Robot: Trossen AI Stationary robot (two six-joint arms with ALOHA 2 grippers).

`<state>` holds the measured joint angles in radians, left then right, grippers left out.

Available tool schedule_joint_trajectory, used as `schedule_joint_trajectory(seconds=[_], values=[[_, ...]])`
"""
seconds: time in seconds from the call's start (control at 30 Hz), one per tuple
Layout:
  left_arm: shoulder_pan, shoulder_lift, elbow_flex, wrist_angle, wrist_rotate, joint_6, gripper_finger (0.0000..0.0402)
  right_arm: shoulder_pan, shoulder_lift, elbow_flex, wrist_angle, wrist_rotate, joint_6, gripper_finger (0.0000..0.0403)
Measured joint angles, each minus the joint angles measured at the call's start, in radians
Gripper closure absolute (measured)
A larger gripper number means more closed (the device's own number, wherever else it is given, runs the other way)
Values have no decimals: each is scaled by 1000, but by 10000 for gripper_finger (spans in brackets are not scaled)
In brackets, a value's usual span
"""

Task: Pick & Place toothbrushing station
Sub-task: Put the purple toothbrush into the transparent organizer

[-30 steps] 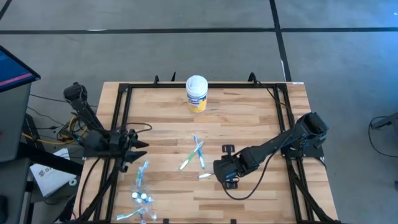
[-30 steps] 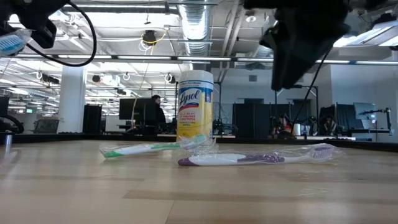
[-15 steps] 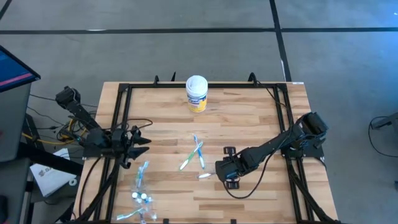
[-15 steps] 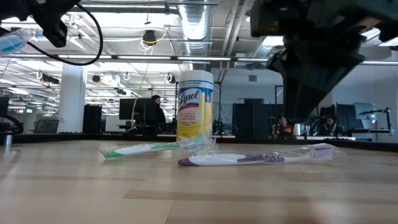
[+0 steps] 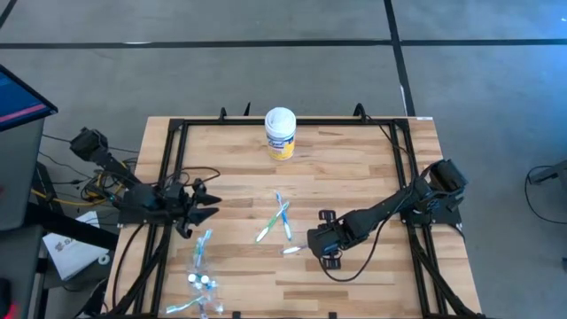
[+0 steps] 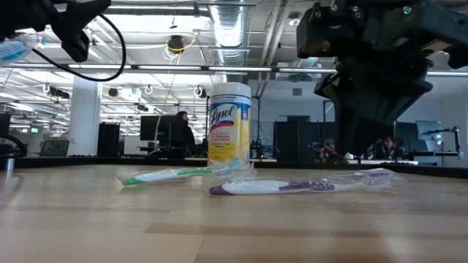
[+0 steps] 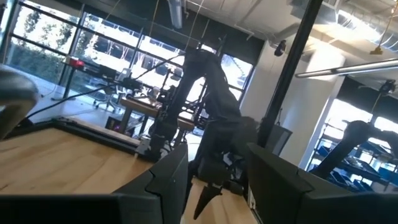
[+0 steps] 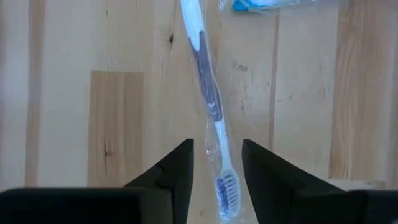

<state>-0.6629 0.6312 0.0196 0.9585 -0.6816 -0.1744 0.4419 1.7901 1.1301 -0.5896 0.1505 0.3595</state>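
A white and purple toothbrush (image 8: 208, 93) in a clear wrapper lies flat on the wooden table; it also shows in the low view (image 6: 300, 187). My right gripper (image 8: 216, 168) is open and points down above its bristle end, one finger on either side and clear of it; it also shows in the high view (image 5: 314, 241). Crossed blue, green and white toothbrushes (image 5: 280, 218) lie at the table's middle. More toothbrushes (image 5: 202, 266) lie in a pile at the near left. My left gripper (image 5: 211, 202) is open and empty, held level above the table's left side.
A white and yellow wipes canister (image 5: 280, 133) stands upright at the far middle of the table. A black frame rail (image 5: 174, 168) runs along the table's left side under my left arm. A teal wrapped item (image 8: 273, 4) lies just beyond the toothbrush's handle end.
My right gripper has come down toward the white and purple toothbrush. My left gripper has moved a little toward the table's right, and its arm's rear joint has swung away to the left. The toothbrushes have stayed where they were.
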Motion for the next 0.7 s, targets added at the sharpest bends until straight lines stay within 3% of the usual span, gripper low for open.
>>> schedule_joint_trajectory(seconds=[0.37,0.7], values=[[77,119,81,10,88,-17,248,-3,78,2,19,-28,-9,269],[102,224,135,14,89,-17,248,-12,140,23,0,-45,-29,272]])
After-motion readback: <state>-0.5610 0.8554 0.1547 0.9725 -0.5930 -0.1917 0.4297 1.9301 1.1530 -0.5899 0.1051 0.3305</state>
